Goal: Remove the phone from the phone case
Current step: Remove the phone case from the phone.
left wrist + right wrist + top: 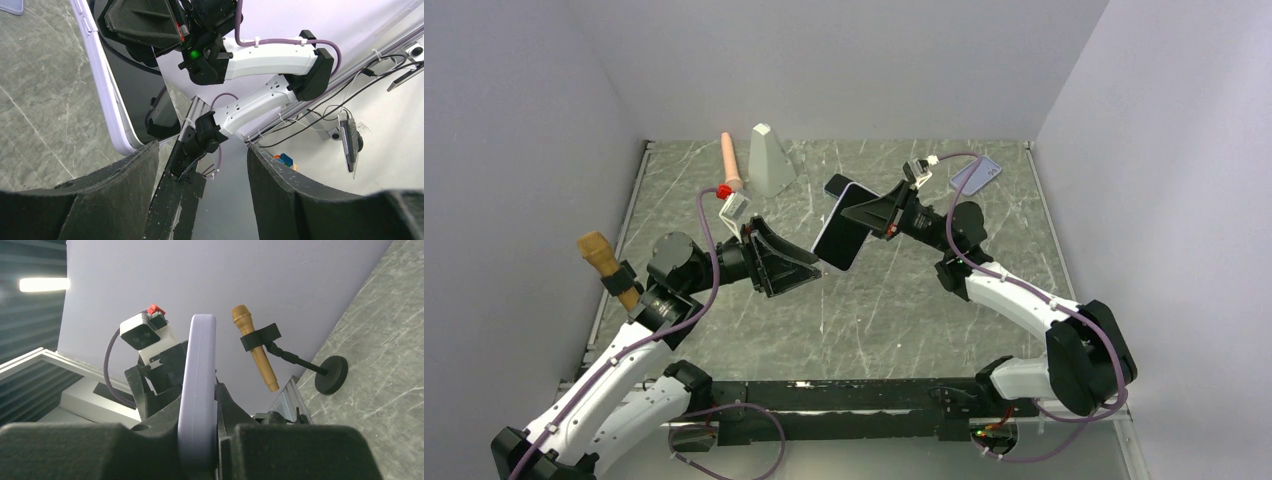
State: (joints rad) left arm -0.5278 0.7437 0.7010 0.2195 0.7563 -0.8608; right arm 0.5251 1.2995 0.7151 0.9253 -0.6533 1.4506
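Observation:
My right gripper (874,215) is shut on the phone (844,235), a black-screened slab with a lavender rim, and holds it tilted above the middle of the table. In the right wrist view the lavender edge (199,370) stands upright between my jaws (200,440). My left gripper (809,265) is open, with its fingertips right at the phone's lower end. In the left wrist view the phone's lower corner (107,95) sits just beyond my left finger (120,180), outside the gap (202,165). I cannot tell whether the lavender rim is the case.
A flat lavender piece (977,175) lies at the table's back right corner. A grey wedge-shaped block (769,160) and a pink cylinder (730,160) stand at the back left. A brown microphone (604,262) on a stand is at the left edge. Walls enclose three sides.

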